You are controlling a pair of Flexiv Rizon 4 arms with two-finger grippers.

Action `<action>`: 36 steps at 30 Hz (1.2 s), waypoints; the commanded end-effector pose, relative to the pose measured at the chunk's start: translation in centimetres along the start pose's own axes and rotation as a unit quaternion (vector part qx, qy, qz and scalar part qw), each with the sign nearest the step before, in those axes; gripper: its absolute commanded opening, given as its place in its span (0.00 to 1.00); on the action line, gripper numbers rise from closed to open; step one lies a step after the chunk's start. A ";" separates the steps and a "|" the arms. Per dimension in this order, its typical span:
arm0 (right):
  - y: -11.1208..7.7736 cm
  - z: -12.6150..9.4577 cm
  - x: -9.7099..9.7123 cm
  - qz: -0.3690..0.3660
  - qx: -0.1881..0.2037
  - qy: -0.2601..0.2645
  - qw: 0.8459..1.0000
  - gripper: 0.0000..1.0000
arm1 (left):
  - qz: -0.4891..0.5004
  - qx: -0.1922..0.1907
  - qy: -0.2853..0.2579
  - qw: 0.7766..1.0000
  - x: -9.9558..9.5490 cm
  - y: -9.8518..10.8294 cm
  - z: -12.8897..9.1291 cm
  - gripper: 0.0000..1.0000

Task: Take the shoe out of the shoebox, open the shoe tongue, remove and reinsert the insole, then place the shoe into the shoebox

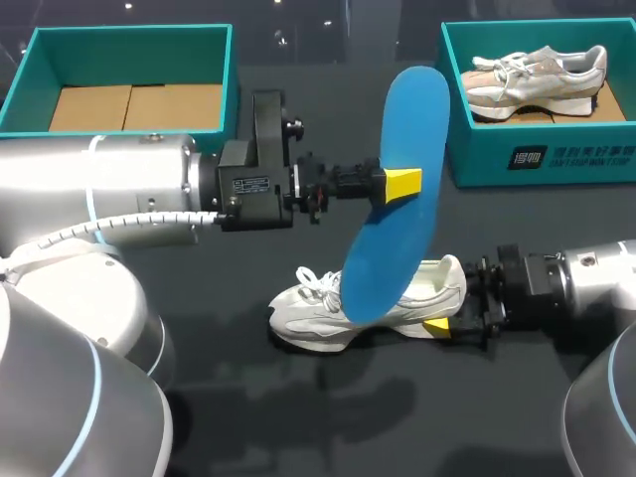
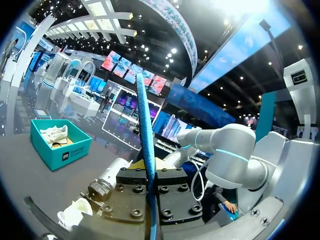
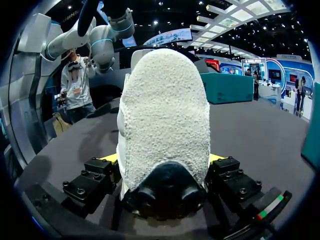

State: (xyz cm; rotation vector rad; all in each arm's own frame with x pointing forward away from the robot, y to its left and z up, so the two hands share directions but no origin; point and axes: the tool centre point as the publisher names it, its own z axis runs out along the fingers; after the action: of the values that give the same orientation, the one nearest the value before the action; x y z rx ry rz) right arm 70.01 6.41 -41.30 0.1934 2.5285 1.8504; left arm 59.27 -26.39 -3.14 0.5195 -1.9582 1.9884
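Blue insole point(image 1: 383, 263) covers middle of shoe point(image 1: 310, 320)

Insole point(image 1: 397, 199) in left gripper point(image 1: 401, 185), above shoe point(image 1: 313, 316) at table centre. Right gripper point(image 1: 447, 308) on shoe's heel. Left shoebox point(image 1: 129, 33) behind; right shoebox point(image 1: 537, 159) behind, second shoe point(image 1: 537, 75) inside.

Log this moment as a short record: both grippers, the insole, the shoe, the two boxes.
left gripper: shut on the blue insole, held on edge above the table
right gripper: shut on the heel of the white shoe
white shoe: on the table, outside both boxes
left shoebox: only its cardboard floor shows
right shoebox: holds a second shoe
task stage: insole out, not yet reinserted
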 end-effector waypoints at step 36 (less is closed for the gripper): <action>6.6 -8.7 1.0 -0.111 0.374 0.017 0.920 1.00 | 0.001 0.002 0.002 1.000 0.1 0.3 -0.8 0.00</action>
State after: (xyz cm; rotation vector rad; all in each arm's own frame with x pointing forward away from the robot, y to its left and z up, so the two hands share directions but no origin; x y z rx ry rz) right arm 69.89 0.89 -34.47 -0.1289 2.8774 1.1028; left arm 59.18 -25.90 -3.16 0.5174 -1.9587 1.9870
